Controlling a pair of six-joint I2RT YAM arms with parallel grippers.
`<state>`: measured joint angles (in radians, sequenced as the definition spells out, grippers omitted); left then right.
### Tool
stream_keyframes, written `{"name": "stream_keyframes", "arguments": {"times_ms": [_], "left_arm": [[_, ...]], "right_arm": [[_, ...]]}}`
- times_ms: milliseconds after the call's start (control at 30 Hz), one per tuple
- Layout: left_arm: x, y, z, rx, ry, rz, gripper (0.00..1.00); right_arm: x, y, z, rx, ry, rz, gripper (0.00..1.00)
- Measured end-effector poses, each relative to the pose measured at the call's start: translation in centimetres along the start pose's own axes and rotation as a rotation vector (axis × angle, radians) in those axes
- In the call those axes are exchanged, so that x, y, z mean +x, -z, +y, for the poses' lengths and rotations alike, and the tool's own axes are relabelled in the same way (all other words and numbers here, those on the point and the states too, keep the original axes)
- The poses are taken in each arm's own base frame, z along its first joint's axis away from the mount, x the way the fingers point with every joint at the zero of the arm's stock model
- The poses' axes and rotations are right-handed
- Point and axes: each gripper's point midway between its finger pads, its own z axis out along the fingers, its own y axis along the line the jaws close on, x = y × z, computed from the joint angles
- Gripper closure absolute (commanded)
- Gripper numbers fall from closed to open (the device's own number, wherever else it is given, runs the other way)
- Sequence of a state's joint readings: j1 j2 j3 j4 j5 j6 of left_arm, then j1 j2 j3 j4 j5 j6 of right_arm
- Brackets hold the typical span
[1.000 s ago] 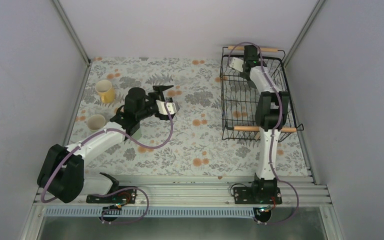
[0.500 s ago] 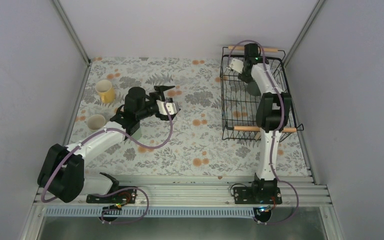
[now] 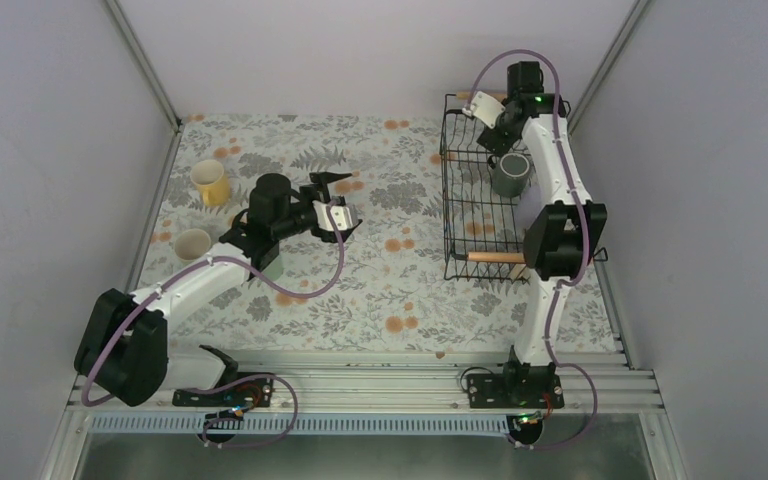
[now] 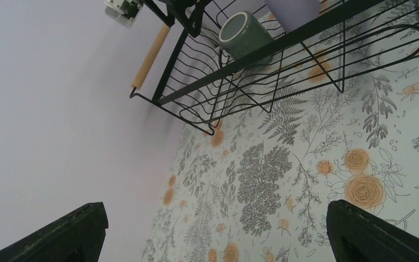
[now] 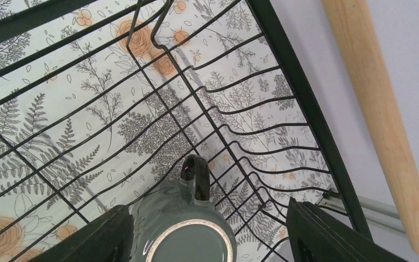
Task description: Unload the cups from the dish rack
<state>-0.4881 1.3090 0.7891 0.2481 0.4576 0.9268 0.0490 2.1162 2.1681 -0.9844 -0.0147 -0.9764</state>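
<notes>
The black wire dish rack [image 3: 447,195] stands at the right of the table. A dark green mug [image 3: 511,175] sits inside it. My right gripper [image 3: 497,138] hangs open above the rack's far end. In the right wrist view the mug [image 5: 188,232] shows its ringed end and handle between my open fingers [image 5: 101,234], apart from them. My left gripper [image 3: 332,197] is open and empty over the table's middle, facing the rack [image 4: 223,93]. A yellow mug [image 3: 208,182] and a beige mug [image 3: 192,243] stand at the left.
A pale green mug [image 3: 272,266] is partly hidden under the left arm. Wooden rod handles [image 3: 495,257] cap the rack's ends; one passes close to my right fingers [image 5: 376,120]. Grey walls close in the table on three sides.
My right arm has lifted up and back out of the rack, uncovering the dark green mug. My left gripper has barely moved.
</notes>
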Motion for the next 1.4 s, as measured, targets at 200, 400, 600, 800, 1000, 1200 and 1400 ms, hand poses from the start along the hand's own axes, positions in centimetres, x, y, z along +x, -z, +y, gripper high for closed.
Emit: {"name": "stream_keyframes", "arguments": {"times_ms": [200, 400, 600, 800, 1000, 1200, 1400], "left_arm": [[-0.2, 0.1, -0.9, 0.05, 0.018, -0.008, 0.0], [-0.5, 0.3, -2.8, 0.147, 0.05, -0.034, 0.0], [-0.6, 0.6, -4.0, 0.211, 0.067, -0.038, 0.0], [-0.5, 0.4, -4.9, 0.263, 0.085, -0.045, 0.0], [-0.1, -0.1, -6.1, 0.354, 0.115, -0.039, 0.0], [-0.2, 0.0, -7.1, 0.42, 0.136, -0.045, 0.0], [-0.1, 0.3, -7.6, 0.443, 0.143, -0.039, 0.0]], "right_arm": [[0.3, -2.5, -1.5, -0.007, -0.037, 0.042, 0.25], [2.6, -7.5, 0.7, -0.08, -0.06, 0.13, 0.23], [3.7, -9.3, 1.5, -0.106, -0.074, 0.163, 0.22], [4.3, -10.1, 1.0, -0.079, -0.076, 0.194, 0.17], [6.1, -12.5, 2.2, -0.109, -0.088, 0.252, 0.11], [7.2, -12.6, 2.5, -0.117, -0.097, 0.293, 0.44], [7.6, -12.4, 3.1, -0.139, -0.101, 0.316, 0.95]]}}
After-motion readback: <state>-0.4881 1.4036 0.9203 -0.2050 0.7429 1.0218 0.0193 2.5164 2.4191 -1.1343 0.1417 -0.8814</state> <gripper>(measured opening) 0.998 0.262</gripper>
